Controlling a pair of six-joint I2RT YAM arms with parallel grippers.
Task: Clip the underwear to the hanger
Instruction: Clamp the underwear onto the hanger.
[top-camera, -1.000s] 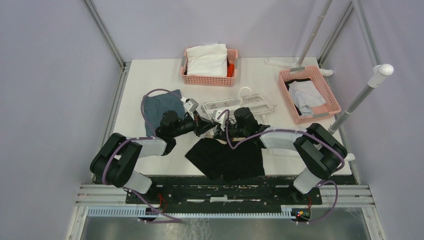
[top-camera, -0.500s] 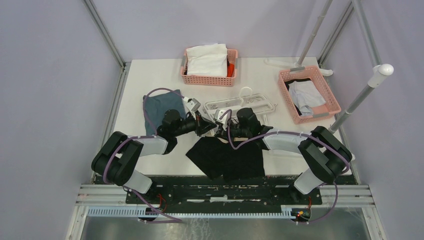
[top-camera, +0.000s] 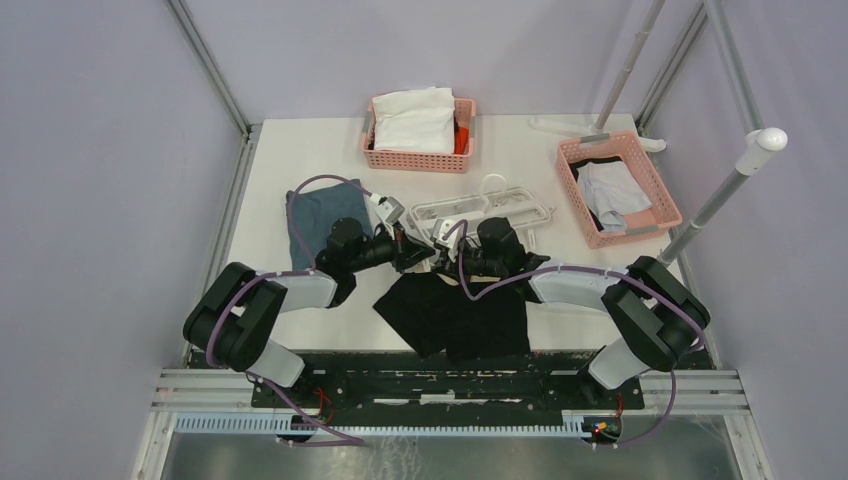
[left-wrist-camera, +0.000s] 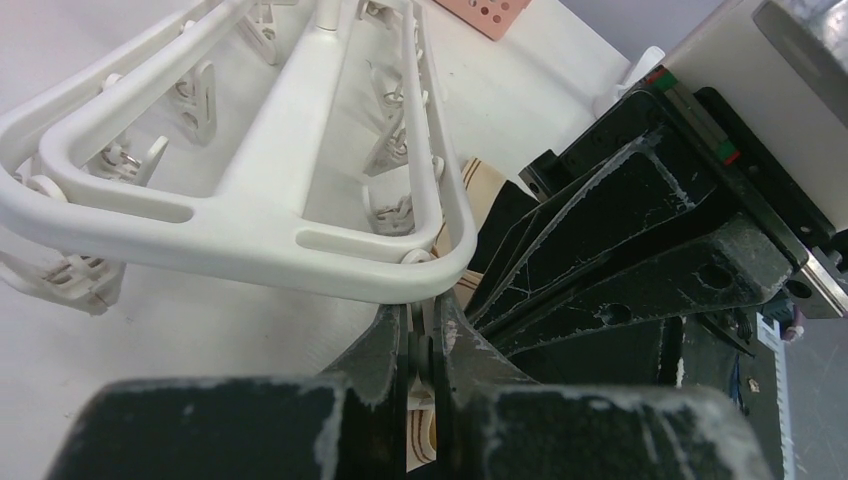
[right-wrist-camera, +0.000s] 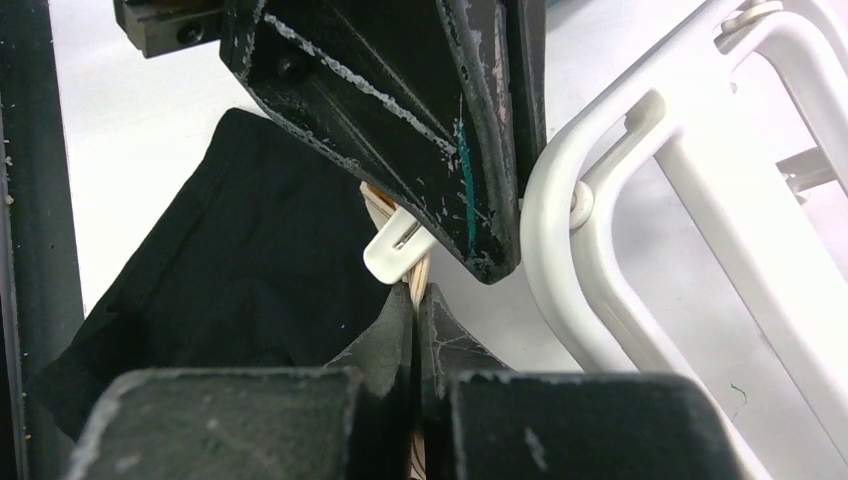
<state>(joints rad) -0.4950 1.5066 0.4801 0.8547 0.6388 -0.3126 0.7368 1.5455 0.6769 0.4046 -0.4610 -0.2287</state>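
A: On the table (top-camera: 290, 150), what's in the containers?
B: Back pink basket (top-camera: 415, 160) holds a white garment (top-camera: 415, 120); right basket (top-camera: 632, 232) holds pale cloth (top-camera: 612, 188). White tabletop, lilac walls (top-camera: 100, 200).
A: And the grippers?
B: Underwear (top-camera: 460, 318) lies at the near edge, hanger (top-camera: 515, 203) just beyond. Left gripper (left-wrist-camera: 420, 335) pinches a hanger clip (right-wrist-camera: 390, 250); right gripper (right-wrist-camera: 415, 300) is clamped on the tan waistband (left-wrist-camera: 485, 190).

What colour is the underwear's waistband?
The waistband is tan with thin dark stripes; left wrist view shows it best.
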